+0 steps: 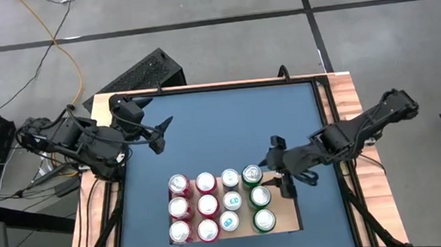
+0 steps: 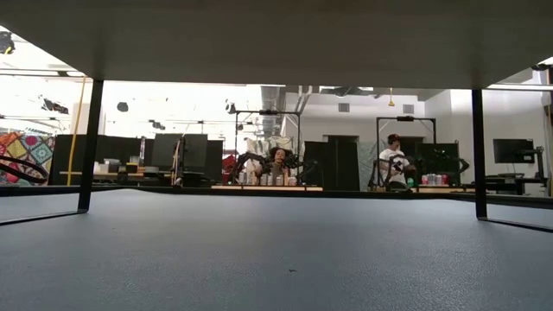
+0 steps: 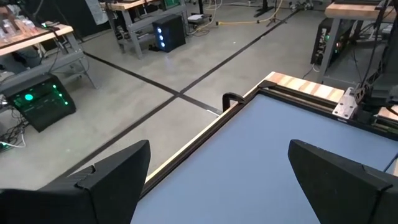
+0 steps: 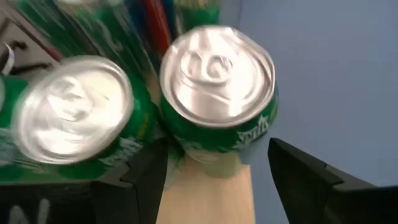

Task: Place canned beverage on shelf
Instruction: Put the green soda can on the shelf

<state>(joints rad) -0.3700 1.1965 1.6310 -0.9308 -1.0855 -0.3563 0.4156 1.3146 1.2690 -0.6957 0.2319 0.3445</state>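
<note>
right gripper (image 1: 278, 184) has its fingers spread, with the green can (image 4: 217, 93) standing just ahead of them on the shelf (image 4: 205, 193).

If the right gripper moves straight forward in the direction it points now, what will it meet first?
Most likely the green can standing at the shelf's edge: in the right wrist view it sits directly ahead of the open right gripper. Depth is unclear, but it looks very close.

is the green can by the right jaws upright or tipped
Upright: the green can shows its round silver lid squarely, standing on the shelf.
</note>
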